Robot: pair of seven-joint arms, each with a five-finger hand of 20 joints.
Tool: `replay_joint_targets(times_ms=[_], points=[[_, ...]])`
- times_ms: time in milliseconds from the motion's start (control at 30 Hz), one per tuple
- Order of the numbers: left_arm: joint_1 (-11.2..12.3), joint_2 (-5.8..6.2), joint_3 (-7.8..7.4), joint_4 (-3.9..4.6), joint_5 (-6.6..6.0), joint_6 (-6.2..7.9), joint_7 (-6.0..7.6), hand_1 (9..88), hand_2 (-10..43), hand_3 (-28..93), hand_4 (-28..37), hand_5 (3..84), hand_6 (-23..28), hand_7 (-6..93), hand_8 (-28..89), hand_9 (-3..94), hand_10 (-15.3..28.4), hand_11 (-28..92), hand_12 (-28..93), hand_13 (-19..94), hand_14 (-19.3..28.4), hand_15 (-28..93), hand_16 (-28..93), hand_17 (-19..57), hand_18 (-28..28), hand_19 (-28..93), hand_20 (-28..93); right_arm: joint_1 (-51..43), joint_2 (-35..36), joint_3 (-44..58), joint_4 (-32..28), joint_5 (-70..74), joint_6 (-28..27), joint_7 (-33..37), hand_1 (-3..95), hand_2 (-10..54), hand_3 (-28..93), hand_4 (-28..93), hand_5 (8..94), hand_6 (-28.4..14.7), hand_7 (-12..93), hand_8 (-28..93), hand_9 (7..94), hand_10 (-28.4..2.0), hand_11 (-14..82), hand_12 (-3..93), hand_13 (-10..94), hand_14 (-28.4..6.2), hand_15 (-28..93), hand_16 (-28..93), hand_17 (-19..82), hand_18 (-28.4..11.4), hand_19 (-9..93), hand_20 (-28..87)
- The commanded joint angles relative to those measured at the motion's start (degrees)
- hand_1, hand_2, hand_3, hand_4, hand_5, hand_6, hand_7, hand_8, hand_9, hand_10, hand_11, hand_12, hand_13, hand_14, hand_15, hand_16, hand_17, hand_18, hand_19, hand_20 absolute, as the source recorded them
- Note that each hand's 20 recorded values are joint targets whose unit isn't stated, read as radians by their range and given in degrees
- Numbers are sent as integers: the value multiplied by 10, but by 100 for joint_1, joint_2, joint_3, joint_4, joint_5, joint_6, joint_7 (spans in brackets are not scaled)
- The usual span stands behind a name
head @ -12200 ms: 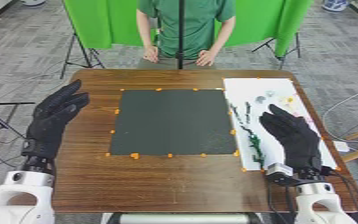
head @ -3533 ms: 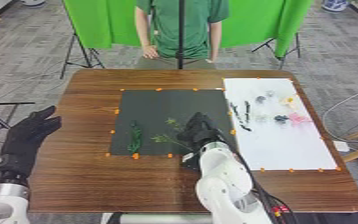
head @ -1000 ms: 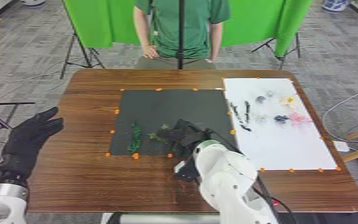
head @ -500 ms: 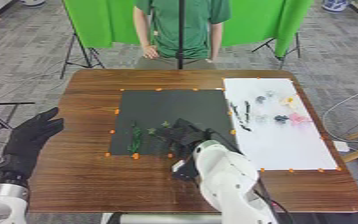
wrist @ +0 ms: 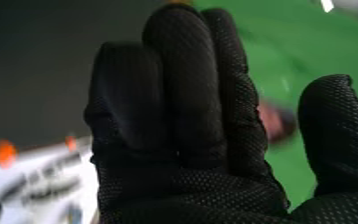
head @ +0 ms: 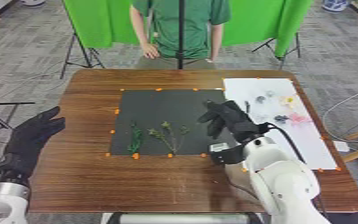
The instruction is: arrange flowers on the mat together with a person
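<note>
Snagging the wispy sprig (head: 174, 145) is posing the main risk: its fine stems are lying on the black mat (head: 158, 105) near the right hand (head: 233, 121), and a low sweep toward the table's (head: 113, 185) left edge could be knocking them askew. The green sprig (head: 135, 140) is lying farther off, by the mat's near-left corner, so it is probably facing less danger. On the white sheet (head: 295, 152), along the table's right edge, the pink flower (head: 299, 119) and the blue-grey flower (head: 281, 119) are sitting close together; grabbing at 1 might be dragging both. A dark twig (head: 247, 106) is lying by the sheet's left edge, where a clumsy touch could be shoving it aside.

The right arm is slanting in from the table's near edge, with its hand hanging over the mat's right edge. Its fingers are curling partly toward the palm, close together, the thumb (wrist: 335, 130) is standing apart, and they are pinching nothing. The left hand (head: 35, 132) is resting empty at the table's left edge, fingers loosely straight.
</note>
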Motion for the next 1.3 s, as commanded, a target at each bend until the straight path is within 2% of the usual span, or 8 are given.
replay_joint_targets(times_ms=[33,100,167,300,467,900,1067,1300], points=[[-45,-31,155,81,132,-28,174,199,46,669,-283,407,46,93,-62,423,143,149,125,349,171,89,27,71,94,23,154,-1054,599,604,814,4797,1086,-4287,165,64,671,-155,686,-27,161,-86,715,-172,141,197,587,-167,236,260,231,-173,203,336],[-20,-22,174,67,152,18,262,203,46,665,-283,414,51,89,-63,429,145,150,123,357,168,90,21,80,84,22,154,-1235,549,739,819,5743,769,-4531,109,62,703,-157,600,-25,136,-84,587,-172,82,170,464,-160,141,242,210,-172,126,312],[-22,-7,208,54,164,28,309,205,44,665,-283,420,55,86,-62,437,147,151,120,364,168,93,15,87,79,23,154,-1443,543,884,826,5877,532,-4741,66,57,733,-167,472,-17,92,-78,461,-166,51,142,328,-140,81,189,174,-165,62,272],[-12,-18,221,9,275,-37,354,206,41,669,-283,427,61,83,-62,447,149,154,117,372,167,98,8,93,79,25,156,-1883,572,1174,719,5484,50,-4931,37,44,754,-174,372,-6,75,-82,368,-154,24,108,233,-108,25,130,127,-134,-2,225],[-25,-29,254,-25,296,-32,408,205,38,672,-283,426,56,89,-62,448,149,157,114,373,167,102,4,91,86,24,159,-2223,588,1313,496,5322,-177,-5013,27,39,756,-178,370,-7,73,-82,357,-152,25,88,220,-94,19,96,113,-125,-4,200],[-53,-26,348,-32,390,-81,407,204,31,680,-283,425,51,93,-64,449,148,158,115,374,168,105,4,87,95,23,163,-2360,599,1619,318,4950,65,-5164,29,43,754,-177,419,-23,77,-83,390,-151,38,88,255,-103,61,74,137,-135,9,201],[-141,31,375,-18,543,-174,347,216,19,687,-283,425,50,95,-65,450,147,159,115,374,168,105,5,90,99,24,170,-2416,618,1788,210,4929,162,-5000,34,32,754,-173,448,-40,77,-83,411,-156,43,92,276,-115,80,72,153,-141,13,212],[-176,52,370,-21,623,-223,329,231,7,691,-283,425,49,97,-65,450,146,159,116,375,168,106,7,89,106,29,176,-2436,621,1964,161,4789,169,-4450,51,10,743,-171,456,-58,69,-78,417,-167,45,97,282,-129,90,74,157,-144,11,218]])
